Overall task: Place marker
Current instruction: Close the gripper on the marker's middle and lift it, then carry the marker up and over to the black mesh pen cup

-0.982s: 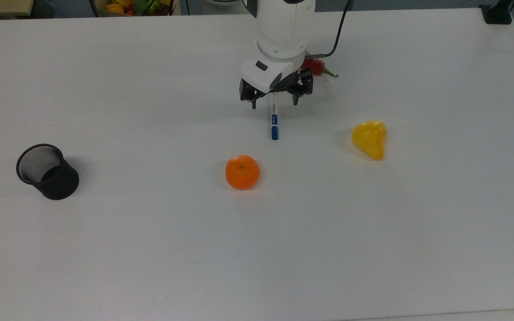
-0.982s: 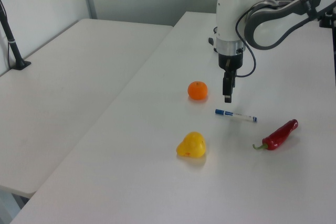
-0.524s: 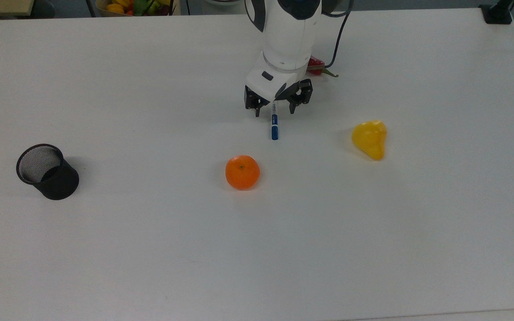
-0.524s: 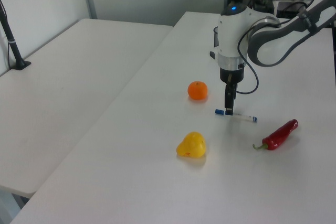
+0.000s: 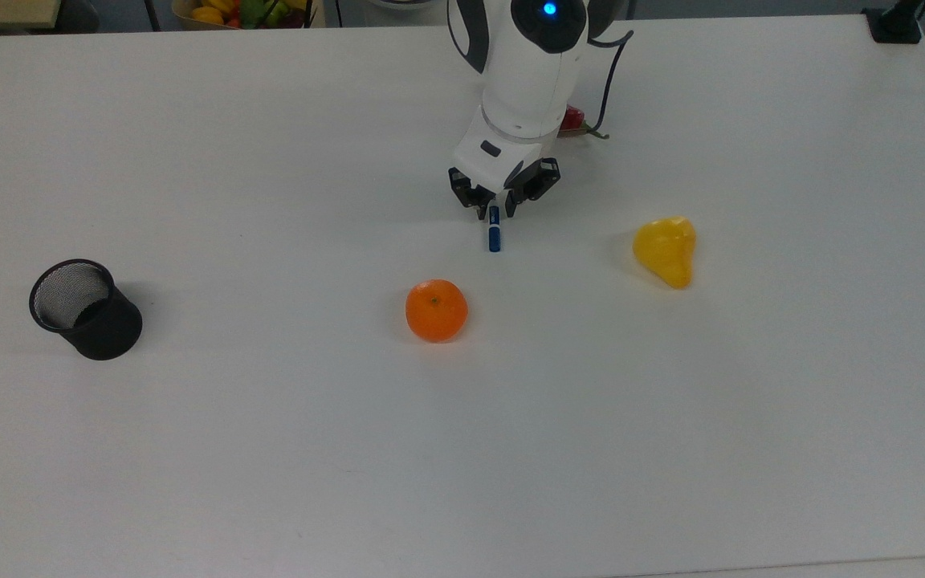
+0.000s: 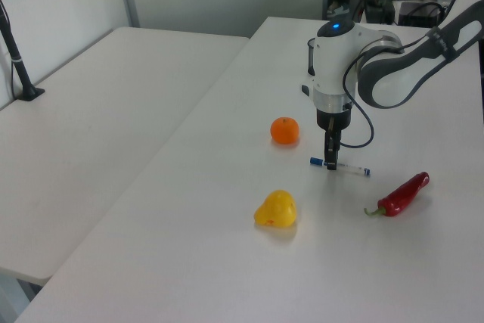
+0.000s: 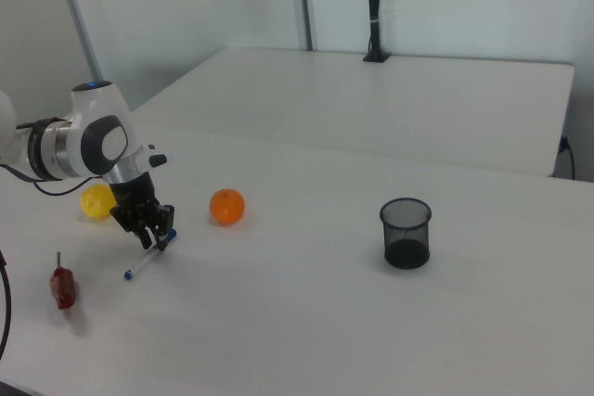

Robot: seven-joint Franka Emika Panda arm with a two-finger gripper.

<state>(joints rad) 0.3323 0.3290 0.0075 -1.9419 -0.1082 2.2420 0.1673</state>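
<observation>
- Top view: the gripper (image 5: 495,215) is seen low over the white bench (image 5: 270,449), pointing down, w/ one finger on either side of the marker (image 5: 495,233).
- Fingers are set close on both sides of the marker's barrel; whether they press it or are just beside it can't be told.
- Marker lies flat on the bench; its blue end is directed toward the orange (image 5: 437,310), apart from it, and its other end is hidden under the gripper.
- A yellow pear-shaped fruit (image 5: 666,250) is found well to the top view's right of the marker; a black mesh cup (image 5: 85,308) stands upright far to the top view's left.
- A bit of the red chili (image 5: 573,120) is seen behind the arm's wrist.
- Left view: the gripper (image 6: 331,166) is planted straight down on the marker (image 6: 349,168), nearer its blue-capped end, which pokes out to the left view's left.
- White barrel w/ small blue tip extends to the left view's right, toward the red chili (image 6: 403,194), not touching it.
- Orange (image 6: 285,131) is placed beyond, yellow fruit (image 6: 275,210) nearer the camera.
- Right view: the gripper (image 7: 160,237) is lowered onto the marker (image 7: 139,264), which lies at a slant on the bench (image 7: 306,331).
- Orange (image 7: 226,207) is set to the right view's right, mesh cup (image 7: 406,232) further that way; chili (image 7: 62,287) near the right view's left edge.
</observation>
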